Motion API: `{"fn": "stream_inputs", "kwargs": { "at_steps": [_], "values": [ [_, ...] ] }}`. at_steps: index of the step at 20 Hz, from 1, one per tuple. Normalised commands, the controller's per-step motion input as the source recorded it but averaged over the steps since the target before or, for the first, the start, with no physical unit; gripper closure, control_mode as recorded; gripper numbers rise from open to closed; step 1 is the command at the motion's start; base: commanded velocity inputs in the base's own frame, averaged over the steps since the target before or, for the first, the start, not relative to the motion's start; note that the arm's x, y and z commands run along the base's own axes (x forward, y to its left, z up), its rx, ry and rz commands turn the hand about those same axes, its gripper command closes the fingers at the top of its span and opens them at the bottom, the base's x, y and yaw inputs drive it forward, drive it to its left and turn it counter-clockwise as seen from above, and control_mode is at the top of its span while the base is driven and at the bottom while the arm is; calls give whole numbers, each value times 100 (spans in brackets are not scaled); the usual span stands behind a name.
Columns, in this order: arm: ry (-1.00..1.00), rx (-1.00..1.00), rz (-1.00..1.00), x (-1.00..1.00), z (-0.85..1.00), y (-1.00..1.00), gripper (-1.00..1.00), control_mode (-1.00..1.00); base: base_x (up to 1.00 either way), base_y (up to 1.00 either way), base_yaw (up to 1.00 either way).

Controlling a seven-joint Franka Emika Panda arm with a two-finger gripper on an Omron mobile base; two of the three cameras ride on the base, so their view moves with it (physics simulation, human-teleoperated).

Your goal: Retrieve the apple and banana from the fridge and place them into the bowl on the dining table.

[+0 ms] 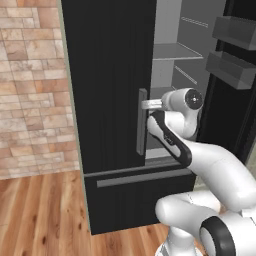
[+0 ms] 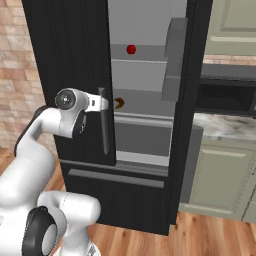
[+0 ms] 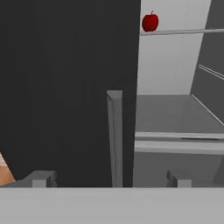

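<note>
The black fridge (image 1: pixel 100 75) (image 2: pixel 65 50) (image 3: pixel 65 87) has its left door shut and its right door swung open, showing pale grey shelves. A red apple (image 2: pixel 131 49) (image 3: pixel 150 22) sits on an upper shelf. On the shelf below lies the orange-brown banana (image 2: pixel 119 103), partly hidden by the left door's edge. My gripper (image 1: pixel 147 105) (image 2: pixel 102 103) (image 3: pixel 110 178) is open at the left door's grey vertical handle (image 1: pixel 141 122) (image 2: pixel 104 125) (image 3: pixel 114 131), which stands between the wide-apart fingertips. It holds nothing. The bowl and the dining table are out of view.
The open right door (image 2: pixel 192 100) carries grey bins (image 1: pixel 232 67) (image 2: pixel 175 60). Beyond it stand a black microwave (image 2: pixel 225 95), a marbled wall counter (image 2: pixel 225 126) and sage cabinets (image 2: pixel 220 175). A brick wall (image 1: pixel 30 90) and wooden floor (image 1: pixel 40 210) lie left of the fridge.
</note>
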Motion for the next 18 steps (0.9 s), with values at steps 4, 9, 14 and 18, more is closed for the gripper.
{"fn": "stream_inputs", "kwargs": {
  "at_steps": [4, 9, 14, 18],
  "values": [
    [0, 0, 0, 42, -11, 0, -100, -100, 0, 0, 0],
    [0, 0, 0, 45, -12, 0, -100, -100, 0, 0, 0],
    [0, 0, 0, 50, -18, 2, -100, -100, 0, 0, 0],
    [0, 0, 0, 54, -22, 1, -100, -100, 0, 0, 0]
  ]
}}
